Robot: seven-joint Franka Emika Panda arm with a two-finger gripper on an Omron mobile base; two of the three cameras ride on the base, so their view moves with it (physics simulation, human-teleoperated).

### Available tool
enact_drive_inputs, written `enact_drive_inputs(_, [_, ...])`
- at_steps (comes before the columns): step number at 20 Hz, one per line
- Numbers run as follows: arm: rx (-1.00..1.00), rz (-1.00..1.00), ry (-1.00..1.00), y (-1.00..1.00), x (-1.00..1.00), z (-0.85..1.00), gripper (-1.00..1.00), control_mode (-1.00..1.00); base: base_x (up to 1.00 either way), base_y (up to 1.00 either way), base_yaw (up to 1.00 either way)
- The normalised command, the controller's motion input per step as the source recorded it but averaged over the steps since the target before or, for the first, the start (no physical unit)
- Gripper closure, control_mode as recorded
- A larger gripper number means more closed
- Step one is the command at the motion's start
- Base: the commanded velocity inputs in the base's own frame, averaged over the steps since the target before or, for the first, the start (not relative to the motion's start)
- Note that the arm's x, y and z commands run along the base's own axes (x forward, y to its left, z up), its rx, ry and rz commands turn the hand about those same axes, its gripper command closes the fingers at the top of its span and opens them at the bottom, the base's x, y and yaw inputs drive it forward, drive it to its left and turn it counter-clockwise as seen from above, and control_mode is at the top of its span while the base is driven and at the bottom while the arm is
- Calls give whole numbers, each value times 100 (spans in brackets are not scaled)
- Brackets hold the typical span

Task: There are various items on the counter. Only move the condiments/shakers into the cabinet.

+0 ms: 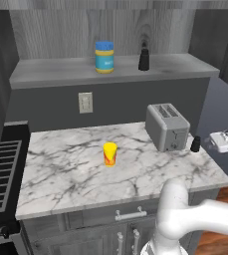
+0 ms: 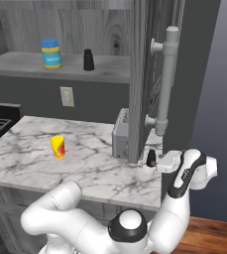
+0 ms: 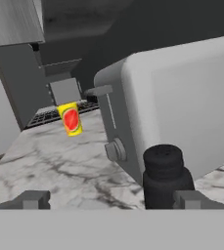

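- A silver toaster stands on the right part of the marble counter, just left of a black shaker at the counter's right edge — it blocks any approach to that shaker from the left.
- A yellow and orange cup stands alone near the counter's middle, well apart from the toaster.
- On the far shelf of the cabinet a jar and a second shaker stand upright, near each other but not touching.
- The counter shaker is small, matt black and bottle-shaped, with a ribbed round cap; in the hand view it looms close in front of the toaster's broad side.
- It stands upright, long axis vertical, cap up.
- The jar is squat, with a blue lid, blue label and yellow bands.
- The gripper hangs level just right of the counter shaker, fingers spread wide — the shaker sits ahead of them in line with the right tip, not pinched.
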Motion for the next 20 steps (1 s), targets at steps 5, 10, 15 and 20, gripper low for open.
enact_drive_inputs(5, [0,0,0,16,13,-3,-100,-100,0,0,0])
enact_drive_inputs(10, [0,0,0,10,8,-3,-100,-100,0,0,0])
enact_drive_inputs(15, [0,0,0,0,1,-9,-100,-100,0,0,0])
enact_drive_inputs(20, [0,0,0,5,0,-4,-100,-100,0,0,0])
